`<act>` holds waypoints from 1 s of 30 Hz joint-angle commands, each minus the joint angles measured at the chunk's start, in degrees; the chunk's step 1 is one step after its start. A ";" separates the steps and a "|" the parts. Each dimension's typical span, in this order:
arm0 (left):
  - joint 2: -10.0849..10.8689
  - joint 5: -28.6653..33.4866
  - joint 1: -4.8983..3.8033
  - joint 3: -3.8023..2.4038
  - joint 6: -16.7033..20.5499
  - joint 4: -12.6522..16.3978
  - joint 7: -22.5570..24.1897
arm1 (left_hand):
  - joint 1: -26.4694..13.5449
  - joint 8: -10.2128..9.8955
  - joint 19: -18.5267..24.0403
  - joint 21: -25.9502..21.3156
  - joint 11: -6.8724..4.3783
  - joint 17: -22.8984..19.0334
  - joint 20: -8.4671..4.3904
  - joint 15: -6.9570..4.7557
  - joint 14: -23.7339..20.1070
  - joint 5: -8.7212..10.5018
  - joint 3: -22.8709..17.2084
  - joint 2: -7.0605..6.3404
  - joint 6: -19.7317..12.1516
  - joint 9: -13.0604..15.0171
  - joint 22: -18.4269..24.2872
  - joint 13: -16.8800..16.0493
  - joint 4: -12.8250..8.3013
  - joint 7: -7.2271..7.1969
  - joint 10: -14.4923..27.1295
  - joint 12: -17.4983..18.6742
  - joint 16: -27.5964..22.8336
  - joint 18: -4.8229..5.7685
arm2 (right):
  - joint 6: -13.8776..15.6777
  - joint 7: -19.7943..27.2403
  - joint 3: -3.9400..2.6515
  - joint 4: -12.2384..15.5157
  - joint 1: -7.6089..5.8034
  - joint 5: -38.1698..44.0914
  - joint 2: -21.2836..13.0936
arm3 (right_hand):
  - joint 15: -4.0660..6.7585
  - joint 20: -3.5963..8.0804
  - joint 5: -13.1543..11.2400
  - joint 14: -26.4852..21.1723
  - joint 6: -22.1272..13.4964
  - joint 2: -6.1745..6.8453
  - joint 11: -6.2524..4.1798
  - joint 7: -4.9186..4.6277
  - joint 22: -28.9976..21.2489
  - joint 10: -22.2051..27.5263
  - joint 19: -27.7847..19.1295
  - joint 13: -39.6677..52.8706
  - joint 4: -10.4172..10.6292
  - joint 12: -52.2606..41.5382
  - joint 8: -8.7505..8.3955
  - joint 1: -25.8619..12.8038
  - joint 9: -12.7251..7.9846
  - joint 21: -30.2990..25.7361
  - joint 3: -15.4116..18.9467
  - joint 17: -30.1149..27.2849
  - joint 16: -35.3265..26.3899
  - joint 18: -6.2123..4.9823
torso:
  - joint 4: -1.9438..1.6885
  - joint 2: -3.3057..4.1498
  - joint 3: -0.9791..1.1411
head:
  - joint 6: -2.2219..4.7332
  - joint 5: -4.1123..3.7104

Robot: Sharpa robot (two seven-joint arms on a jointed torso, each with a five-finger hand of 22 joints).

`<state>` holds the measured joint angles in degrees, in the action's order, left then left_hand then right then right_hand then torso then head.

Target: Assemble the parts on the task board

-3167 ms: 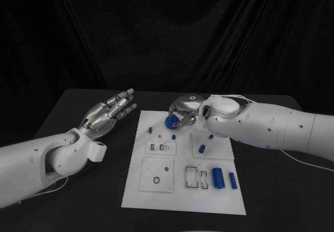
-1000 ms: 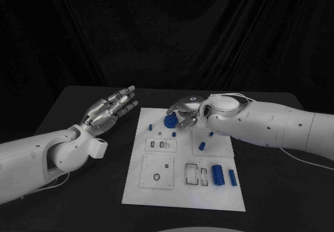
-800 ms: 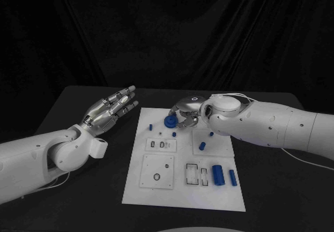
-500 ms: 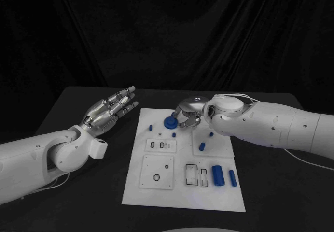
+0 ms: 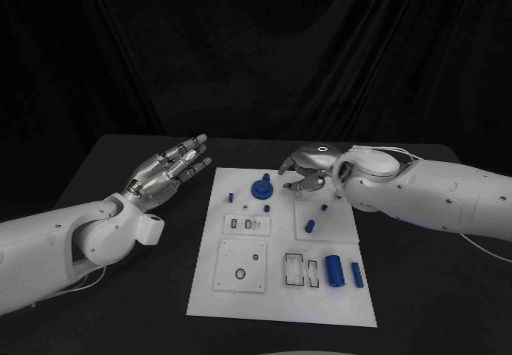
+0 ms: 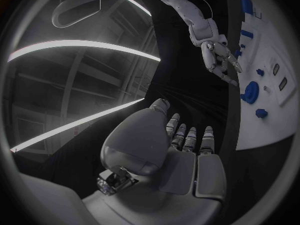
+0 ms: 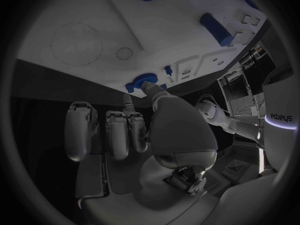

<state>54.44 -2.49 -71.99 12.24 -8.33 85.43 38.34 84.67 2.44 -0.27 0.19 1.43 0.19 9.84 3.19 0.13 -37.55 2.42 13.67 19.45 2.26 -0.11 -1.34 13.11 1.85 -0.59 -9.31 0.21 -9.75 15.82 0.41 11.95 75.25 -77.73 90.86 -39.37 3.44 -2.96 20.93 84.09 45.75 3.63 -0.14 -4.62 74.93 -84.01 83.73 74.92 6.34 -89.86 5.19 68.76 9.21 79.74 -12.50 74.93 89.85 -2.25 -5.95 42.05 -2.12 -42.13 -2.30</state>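
Black drapes hang behind the black desk [image 5: 427, 281], which carries the white task board [image 5: 280, 299]. The right hand [image 5: 309, 171] has let go of the round blue part [image 5: 261, 189] and drawn back — empty, fingers loosely curled. The part stands near the board's far edge, just beside that hand. The left hand [image 5: 169, 171] hovers spread, empty, off the board's left edge.

Task board [image 5: 280, 296] slot details too small

Left hand [image 5: 166, 174] raised, fingers spread (holding nothing), right hand [image 5: 308, 168] palm down, fingers loosely apart
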 commanded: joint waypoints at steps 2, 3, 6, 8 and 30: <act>-0.08 0.04 0.03 -0.05 -0.60 -0.03 0.46 | 0.53 0.11 0.07 -0.03 0.19 -0.03 0.37 0.29 0.01 -0.36 -0.41 0.20 -0.20 0.05 -0.03 -0.09 -0.07 0.10 0.03 -0.22 0.15 -0.61 | 5.66 -0.40 -0.08 3.19 -1.45 0.29 -4.05 | 0.40 0.36 -5.75 5.91 0.76 0.24 -0.37 -0.08 10.99 -5.99 1.39 15.08 0.43 -0.14 -0.47 0.53 -0.24 1.73 0.97 15.07 0.15 -0.04 | -0.02 -0.15 -0.08 | 0.11 -0.17; -0.10 0.04 0.03 -0.05 -0.60 -0.04 0.45 | 0.53 0.11 0.07 -0.03 0.19 -0.03 0.37 0.29 0.01 -0.36 -0.41 0.20 -0.20 0.05 -0.03 -0.09 -0.07 0.10 0.03 -0.22 0.15 -0.61 | 5.53 -0.74 -0.08 3.90 -1.70 0.29 -5.07 | 0.41 0.37 -6.22 5.91 0.80 0.29 -0.38 -0.06 11.09 -5.99 1.51 15.08 0.44 -0.14 -0.52 0.61 -0.26 1.91 1.11 15.07 0.15 0.01 | -0.01 -0.14 -0.09 | 0.10 -0.18; -0.14 0.04 0.04 -0.05 -0.62 -0.06 0.43 | 0.53 0.11 0.07 -0.03 0.19 -0.03 0.37 0.29 0.01 -0.36 -0.41 0.20 -0.20 0.05 -0.03 -0.09 -0.07 0.10 0.03 -0.22 0.15 -0.61 | 4.97 -1.71 -0.08 5.58 -2.17 0.29 -7.72 | 0.58 0.47 -9.70 5.91 0.76 1.21 -0.62 0.34 11.62 -5.99 2.09 15.08 -0.43 -0.14 -0.81 2.26 -0.43 2.86 1.74 15.07 0.15 0.26 | 0.02 -0.14 -0.09 | 0.80 -0.48; -0.18 0.04 0.04 -0.05 -0.65 -0.03 0.48 | 0.58 0.11 0.07 -0.04 0.21 -0.03 0.36 0.28 0.01 -0.40 -0.59 0.24 -0.21 0.05 -0.03 -0.09 -0.16 0.04 0.03 -0.26 0.16 -0.61 | 4.18 -2.57 -0.07 6.70 -2.39 0.29 -9.67 | 0.73 0.60 -10.90 5.91 0.45 1.66 -0.72 0.40 11.87 -5.99 2.35 15.08 -0.59 -0.14 -1.07 3.08 -0.57 3.28 2.19 15.07 0.15 0.37 | 0.10 -0.17 -0.07 | 1.45 -0.91; 1.36 0.04 0.04 -0.05 -0.02 1.66 0.53 | 0.65 0.13 0.06 -0.02 0.23 -0.02 0.35 0.30 0.02 -0.44 -0.81 0.23 -0.11 0.06 -0.04 -0.11 -0.32 0.03 0.02 -0.37 0.19 -0.61 | 6.20 -5.06 -0.02 11.67 -0.08 0.14 -20.35 | 0.85 0.82 -13.12 5.91 -0.57 2.80 -0.74 0.21 13.15 -5.99 3.74 15.08 4.34 -0.14 -1.09 3.52 -1.06 5.61 5.22 15.07 0.15 0.99 | -0.02 0.20 -0.08 | 0.82 -1.41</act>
<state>55.82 -2.49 -71.98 12.24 -8.30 86.86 38.25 84.89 2.44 -0.26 0.19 1.43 0.19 9.83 3.18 0.13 -37.78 2.02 13.89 19.45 2.26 -0.11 -1.39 12.71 1.85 -0.59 -9.31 0.21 -9.75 20.10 -3.51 11.98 86.86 -78.02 90.82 -59.64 3.89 -2.55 8.12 84.05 45.02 5.97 -0.55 -4.53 74.91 -84.00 84.14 74.92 10.37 -89.86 3.99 72.19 8.18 85.35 -7.36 74.92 89.85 -2.24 -5.86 42.21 -2.13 -41.10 -3.82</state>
